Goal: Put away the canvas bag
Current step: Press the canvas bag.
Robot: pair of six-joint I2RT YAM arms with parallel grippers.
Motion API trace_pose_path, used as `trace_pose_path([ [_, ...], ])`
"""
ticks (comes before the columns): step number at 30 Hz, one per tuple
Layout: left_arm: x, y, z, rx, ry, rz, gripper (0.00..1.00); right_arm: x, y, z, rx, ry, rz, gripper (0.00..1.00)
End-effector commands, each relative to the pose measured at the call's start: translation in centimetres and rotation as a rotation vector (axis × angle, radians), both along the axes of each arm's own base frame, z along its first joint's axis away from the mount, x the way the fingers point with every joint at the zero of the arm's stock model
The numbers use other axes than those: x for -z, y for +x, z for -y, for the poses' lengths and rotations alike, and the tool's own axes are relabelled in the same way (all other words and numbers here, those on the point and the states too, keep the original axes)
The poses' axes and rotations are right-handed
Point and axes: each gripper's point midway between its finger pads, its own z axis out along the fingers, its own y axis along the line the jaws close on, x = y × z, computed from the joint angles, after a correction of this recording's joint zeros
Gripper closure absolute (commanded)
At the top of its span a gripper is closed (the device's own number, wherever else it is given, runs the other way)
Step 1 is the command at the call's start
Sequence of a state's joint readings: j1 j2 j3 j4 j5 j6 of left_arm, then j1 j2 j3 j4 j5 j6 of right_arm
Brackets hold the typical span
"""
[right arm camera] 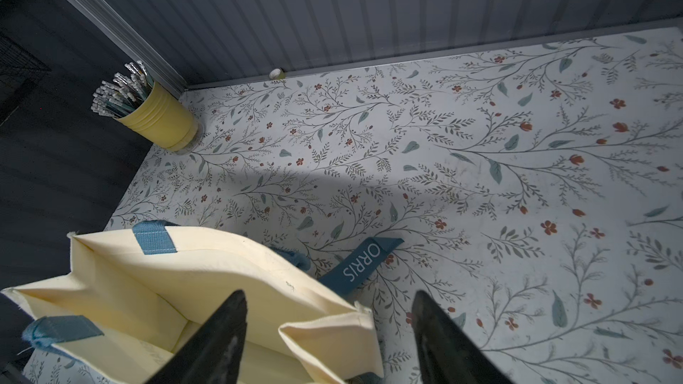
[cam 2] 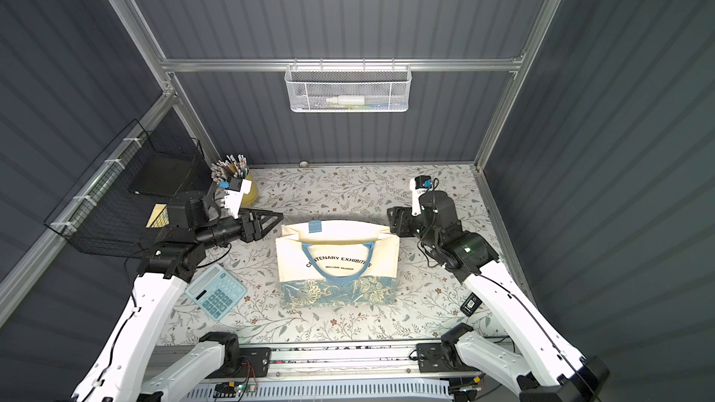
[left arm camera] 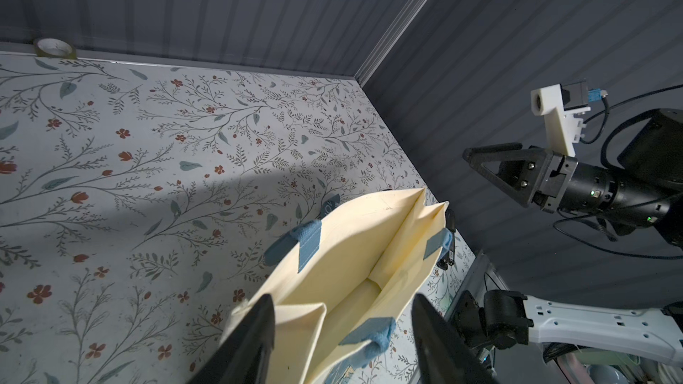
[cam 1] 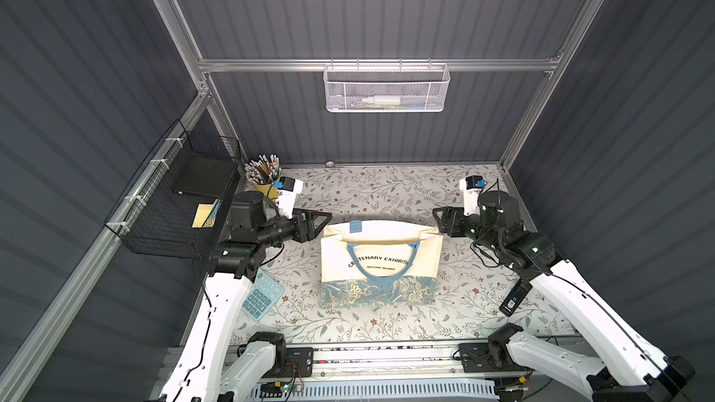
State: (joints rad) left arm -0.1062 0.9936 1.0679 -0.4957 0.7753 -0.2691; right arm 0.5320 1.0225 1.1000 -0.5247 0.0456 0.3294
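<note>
Left gripper [cam 1: 324, 220] and right gripper [cam 1: 438, 222], each with its jaws apart and clamped on nothing; in the wrist views each pair of jaws straddles one folded-in end of the canvas bag [cam 1: 421, 259] without pinching the cloth. The bag stands upright at the middle of the table [cam 1: 387, 191], mouth open upward, printed face toward the near edge, and is seen alike in both top views. Progress, as a judgement: the bag is not yet put away. It stands free on the table with neither arm gripping it, so the grasp, the lift or fold, and the stowing all remain; the black wire basket [cam 1: 170, 233] beyond the left edge looks a possible destination, though nothing shown confirms it. Legible writing: "CENTENARY EXHIBITION", with a few letters crossed by a blue handle [right arm camera: 153, 238], and below it "WILLIAM MORRIS"; a blue tag [right arm camera: 360, 265] behind the bag reads "ORRIS", its start hidden. Also present: a calculator [cam 2: 215, 291] near the near-left corner, a yellow pencil cup [right arm camera: 162, 120] in the far-left corner, and a white mesh basket [cam 1: 387, 88] on the back wall; no writing on them can be read.
</note>
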Motion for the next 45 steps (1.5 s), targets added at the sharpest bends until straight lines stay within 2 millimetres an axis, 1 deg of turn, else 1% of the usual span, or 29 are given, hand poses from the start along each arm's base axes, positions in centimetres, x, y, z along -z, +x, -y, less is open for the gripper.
trace_pose_path([
  [1, 1.1, -1.3, 1.8, 0.151, -0.052, -0.064, 0.41, -0.3, 0.2, -0.8, -0.051, 0.013, -0.01, 0.26],
  [3, 1.1, -1.6, 2.2, 0.196, -0.071, -0.045, 0.41, -0.3, 0.4, -1.5, -0.11, 0.044, -0.011, 0.27],
  [5, 1.5, -1.1, 2.0, 0.176, -0.053, -0.045, 0.4, 0.1, 0.7, -1.8, -0.148, 0.048, -0.029, 0.29],
  [7, 2.3, -0.1, 1.5, 0.141, 0.014, -0.05, 0.4, 0.6, 1.1, -2.2, -0.181, 0.017, -0.052, 0.29],
  [9, 3.1, 1.1, 0.9, 0.114, 0.077, -0.076, 0.41, 0.7, 1.5, -2.9, -0.228, -0.021, -0.077, 0.32],
  [13, 3.6, 3.8, -0.9, -0.009, 0.193, -0.07, 0.43, 0.5, 2.3, -4.7, -0.316, -0.116, -0.121, 0.36],
  [16, 3.2, 5.3, -2.1, -0.101, 0.229, -0.057, 0.42, 1.5, 2.4, -6.5, -0.409, -0.191, -0.194, 0.39],
  [17, 3.1, 5.7, -2.3, -0.113, 0.237, -0.054, 0.42, 1.8, 2.2, -7.5, -0.463, -0.191, -0.227, 0.41],
  [19, 3.2, 6.4, -2.3, -0.116, 0.241, -0.062, 0.42, 2.7, 1.9, -9.0, -0.547, -0.205, -0.281, 0.41],
  [21, 3.7, 6.9, -2.3, -0.116, 0.247, -0.076, 0.43, 2.8, 2.3, -10.5, -0.59, -0.221, -0.28, 0.43],
  [23, 3.5, 7.4, -2.3, -0.124, 0.241, -0.061, 0.44, 3.1, 2.5, -11.8, -0.632, -0.229, -0.295, 0.44],
  [26, 3.2, 7.8, -2.0, -0.137, 0.195, -0.032, 0.46, 4.4, 2.3, -13.9, -0.702, -0.267, -0.312, 0.46],
  [28, 2.9, 7.9, -1.8, -0.136, 0.169, -0.015, 0.46, 4.9, 2.6, -14.7, -0.724, -0.269, -0.318, 0.5],
  [33, 3.6, 8.3, -1.4, -0.099, 0.18, -0.026, 0.45, 6.0, 3.0, -16.6, -0.811, -0.229, -0.336, 0.53],
  [36, 3.8, 8.2, -1.3, -0.095, 0.178, -0.028, 0.46, 6.2, 2.6, -17.7, -0.864, -0.181, -0.352, 0.56],
  [39, 4.0, 8.2, -1.3, -0.094, 0.173, -0.033, 0.45, 6.2, 2.3, -18.1, -0.884, -0.166, -0.362, 0.59],
  [45, 4.3, 8.5, -1.1, -0.08, 0.173, -0.042, 0.45, 7.3, 0.7, -17.6, -0.905, -0.183, -0.389, 0.59],
])
